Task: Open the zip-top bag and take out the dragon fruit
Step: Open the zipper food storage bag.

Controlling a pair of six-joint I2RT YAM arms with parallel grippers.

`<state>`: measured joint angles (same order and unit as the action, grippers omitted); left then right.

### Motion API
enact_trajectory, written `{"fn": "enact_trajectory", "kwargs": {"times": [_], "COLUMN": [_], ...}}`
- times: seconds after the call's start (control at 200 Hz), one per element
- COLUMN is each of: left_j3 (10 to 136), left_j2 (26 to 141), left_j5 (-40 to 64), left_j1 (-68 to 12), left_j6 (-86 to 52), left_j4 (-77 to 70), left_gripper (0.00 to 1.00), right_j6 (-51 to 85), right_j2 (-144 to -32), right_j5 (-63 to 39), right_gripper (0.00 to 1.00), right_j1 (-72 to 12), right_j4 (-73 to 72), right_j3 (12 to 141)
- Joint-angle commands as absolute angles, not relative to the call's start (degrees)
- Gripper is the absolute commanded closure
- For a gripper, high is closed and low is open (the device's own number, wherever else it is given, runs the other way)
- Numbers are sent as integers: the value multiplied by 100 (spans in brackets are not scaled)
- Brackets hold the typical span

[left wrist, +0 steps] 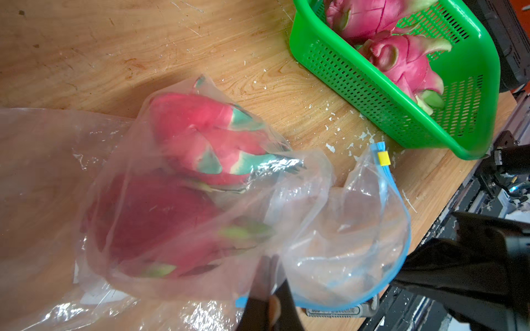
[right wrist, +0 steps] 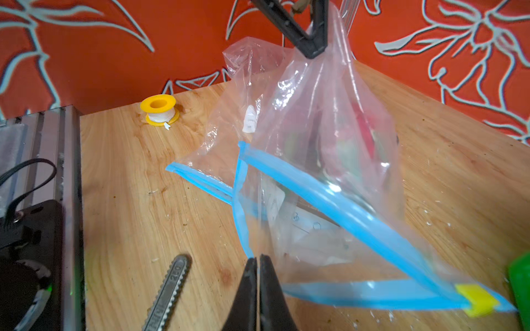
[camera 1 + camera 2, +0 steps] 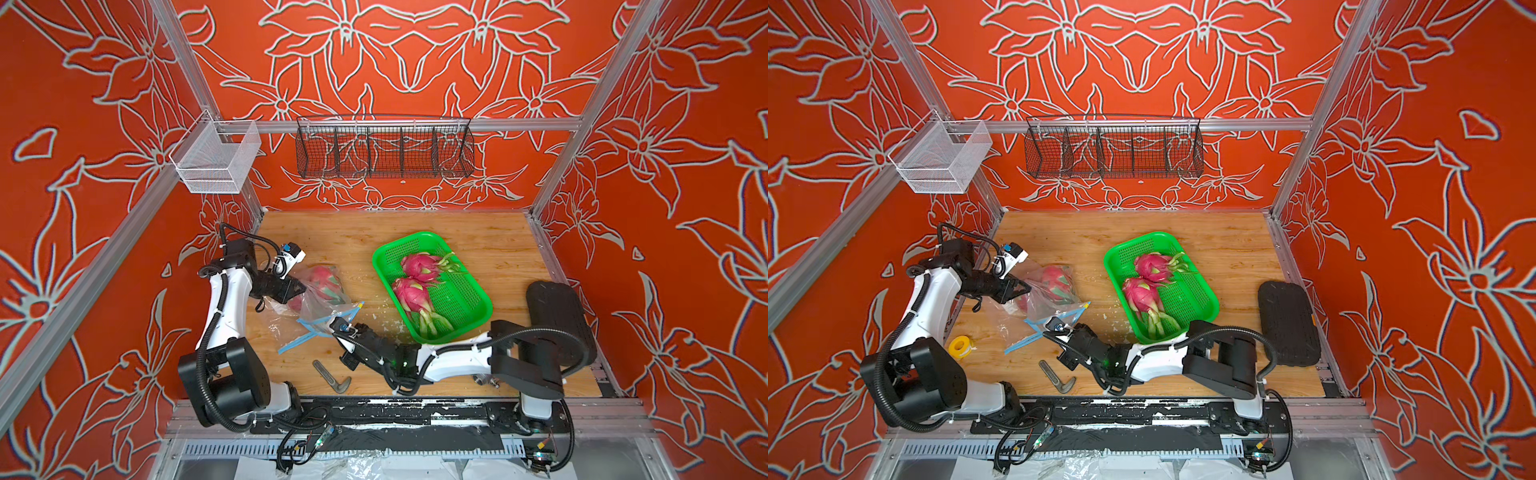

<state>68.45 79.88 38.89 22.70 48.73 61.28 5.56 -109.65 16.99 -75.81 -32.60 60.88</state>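
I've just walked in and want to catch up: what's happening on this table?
Two robot arms are working on a clear zip-top bag. The left gripper pinches the plastic up near the fruit, and the right gripper is shut on the blue zip rim, which gapes open. Two dragon fruits lie inside the bag; two others lie in the green basket.

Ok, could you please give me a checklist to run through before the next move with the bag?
1. Left gripper pinching the zip-top bag: ok.
2. Right gripper shut on the bag's blue rim: ok.
3. Mouth open, yellow slider at the rim's end: ok.
4. Dragon fruit out of the bag: not ok, two inside.
5. Green basket has room beside its two fruits: ok.
6. A gripper free to reach in: not ok, both hold the bag.
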Motion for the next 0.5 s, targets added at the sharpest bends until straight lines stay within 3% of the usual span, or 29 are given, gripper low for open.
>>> {"fn": "enact_trajectory", "kwargs": {"times": [0.0, 0.08, 0.235, 0.305, 0.495], "left_j3": [6802, 6857, 7185, 7399, 7504], "left_j2": [7823, 7751, 7697, 7880, 8839], "left_j5": [3954, 3649, 3166, 3094, 2711], "left_j1": [2218, 2224, 2730, 3051, 3138], "left_j6": [5080, 5156, 5584, 5678, 5036], "left_j4": [6409, 6453, 6549, 6471, 5554], "left_gripper": [94, 70, 34, 26, 23], "right_j6": [795, 899, 1125, 1263, 1489], "right_j2": [-11344, -11666, -12079, -12137, -12012], "right_j5": [1542, 1477, 1464, 1479, 1538], "right_gripper": [90, 87, 83, 83, 83], "right_j1": [-7343, -7125, -6841, -6763, -6716], "right_j4": [-3250, -3209, -2780, -2690, -2526], "right_j3": [6565, 6896, 7386, 7378, 6906]}}
